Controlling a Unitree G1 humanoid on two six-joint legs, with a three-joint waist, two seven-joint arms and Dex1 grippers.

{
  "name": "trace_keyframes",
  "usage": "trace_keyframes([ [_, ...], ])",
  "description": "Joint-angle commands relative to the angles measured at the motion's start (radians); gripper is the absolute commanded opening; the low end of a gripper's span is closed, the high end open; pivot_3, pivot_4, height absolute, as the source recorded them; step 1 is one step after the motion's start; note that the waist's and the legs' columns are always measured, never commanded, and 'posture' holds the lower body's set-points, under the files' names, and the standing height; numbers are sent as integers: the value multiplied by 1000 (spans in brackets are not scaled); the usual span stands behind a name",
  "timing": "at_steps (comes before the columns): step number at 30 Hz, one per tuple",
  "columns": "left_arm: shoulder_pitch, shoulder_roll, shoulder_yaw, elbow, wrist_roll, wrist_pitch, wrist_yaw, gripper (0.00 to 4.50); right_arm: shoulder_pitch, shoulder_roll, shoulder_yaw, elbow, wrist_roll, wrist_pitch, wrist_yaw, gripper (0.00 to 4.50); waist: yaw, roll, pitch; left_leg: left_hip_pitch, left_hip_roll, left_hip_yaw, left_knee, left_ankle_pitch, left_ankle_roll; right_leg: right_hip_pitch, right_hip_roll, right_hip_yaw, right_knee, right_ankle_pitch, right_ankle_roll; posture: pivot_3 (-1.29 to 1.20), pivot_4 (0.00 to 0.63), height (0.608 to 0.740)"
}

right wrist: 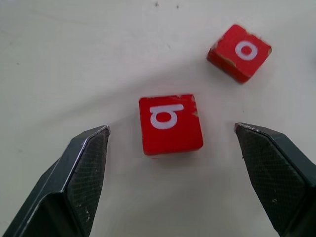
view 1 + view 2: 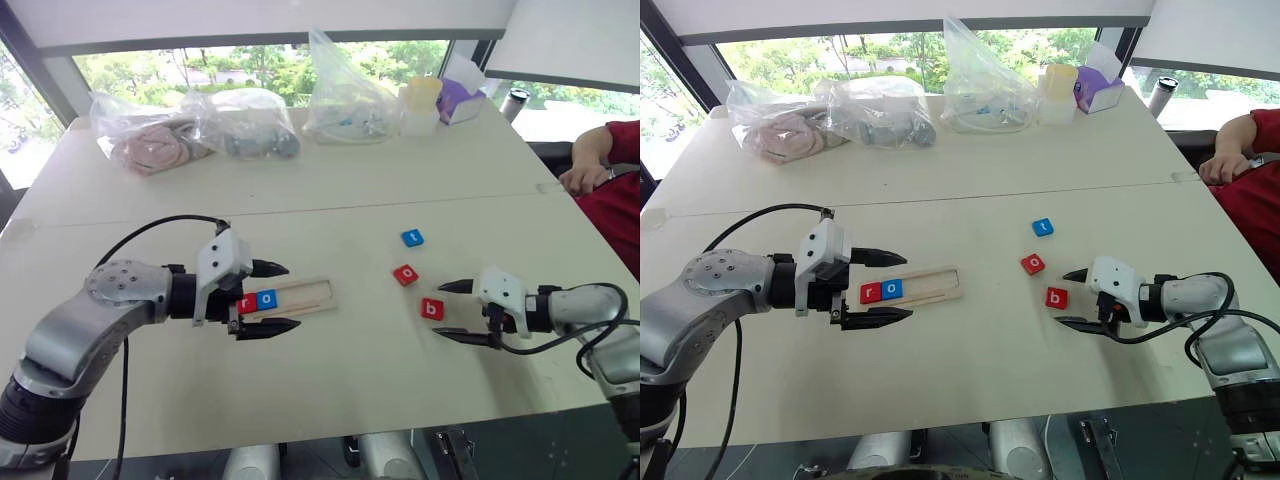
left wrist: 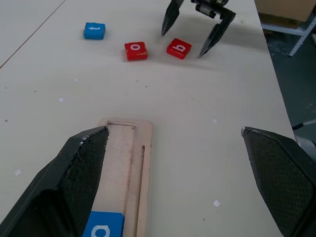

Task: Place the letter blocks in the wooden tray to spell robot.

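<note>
A pale bench point(image 2: 330, 180), crossed by a seam, stands before wide windows point(image 2: 260, 62) with green trees in daylight outside, while clear plastic bags point(image 2: 190, 128), a lidded container point(image 2: 420, 105) and a purple box point(image 2: 458, 100) line its far edge.

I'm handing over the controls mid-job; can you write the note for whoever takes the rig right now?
Left gripper: open, empty, straddling the pale wooden tray.
Right gripper: open, fingers either side of the red square b block, not closed on it.
Done: red r block and blue o block sit in the tray's left end.
Left: b, then the red o block and blue t block, all loose on the cream table.
</note>
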Motion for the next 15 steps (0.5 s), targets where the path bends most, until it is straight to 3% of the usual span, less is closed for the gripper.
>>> trace_keyframes([
  [1, -7, 6, 11, -10, 6, -17, 4, 4500, -23, -3, -4, 39, 5, -42, 23, 2862, -1, 0, 0, 0, 0, 0, 0, 0, 0, 0, 0, 0, 0, 0, 0, 0, 150, 740],
  [4, -2, 10, 14, -1, 16, -27, 3, 4500, -38, 10, 5, 57, 13, -40, 28, 1206, -1, 0, 0, 0, 0, 0, 1, 0, 0, 1, 0, 0, 0, 0, 0, 0, 150, 740],
  [7, 10, 27, 25, 14, 34, -44, -6, 4500, -67, 23, 5, 0, 43, 27, 19, 1084, -2, 0, 0, 1, 0, 0, 2, 0, 0, 1, 0, 0, 1, 0, 0, 0, 150, 740],
  [10, 34, 68, 73, 55, 52, -69, -24, 4500, -153, 27, 51, -166, 101, 245, 23, 1084, -9, 2, 1, 1, 0, 0, 4, 0, 0, 1, 1, 1, 2, 1, -1, 0, 150, 740],
  [12, 74, 109, 113, 91, 76, -101, -41, 4500, -276, 74, 126, -249, 112, 383, 2, 1084, -18, 2, 1, 1, 1, 0, 4, 0, 0, 0, 1, 1, 4, 1, -1, 0, 150, 740],
  [15, 136, 146, 160, 123, 102, -138, -52, 4500, -436, 178, 239, -234, 53, 428, -31, 1084, -26, 2, 1, 1, 2, -1, 5, 0, 0, -1, 3, 0, 5, 2, -3, 0, 150, 740],
])
